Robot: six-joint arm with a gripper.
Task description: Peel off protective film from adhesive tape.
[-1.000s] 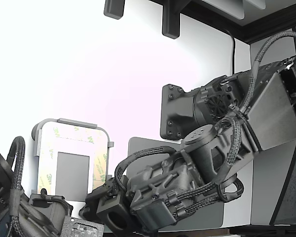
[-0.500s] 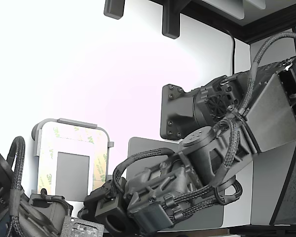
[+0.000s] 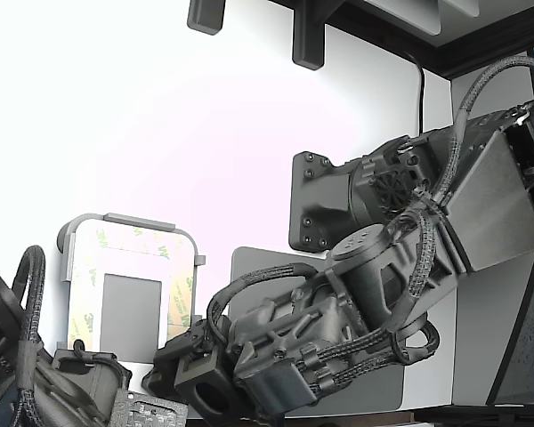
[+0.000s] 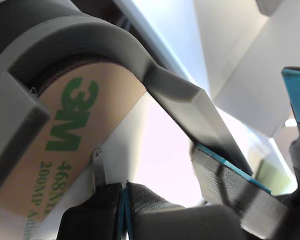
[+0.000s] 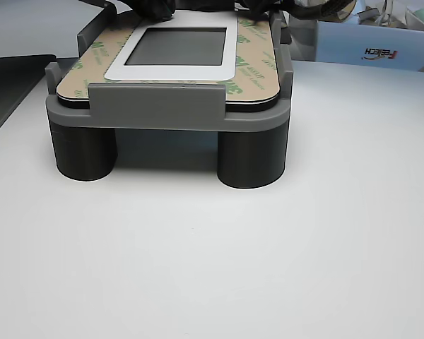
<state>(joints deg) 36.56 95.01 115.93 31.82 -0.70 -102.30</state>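
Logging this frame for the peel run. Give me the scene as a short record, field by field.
fixture: grey tray on dark round legs, on a white table
film: protective film, tan with green 3M print, lies flat as a frame around a grey rectangle
peel progress: none visible, liner looks in place
gripper: gripper close at the tray's corner beside the film; fingertips look closed, nothing seen between them
second arm: bottom of the exterior view's left, partly cropped

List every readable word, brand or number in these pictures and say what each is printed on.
"3M", green, on the film.
"468M..." and "200MP Adhe...", cut off, on the same film in the wrist view.
"FEETECH", on a pale box behind the tray.
Green logos on the film in the other view: too foreshortened to read.
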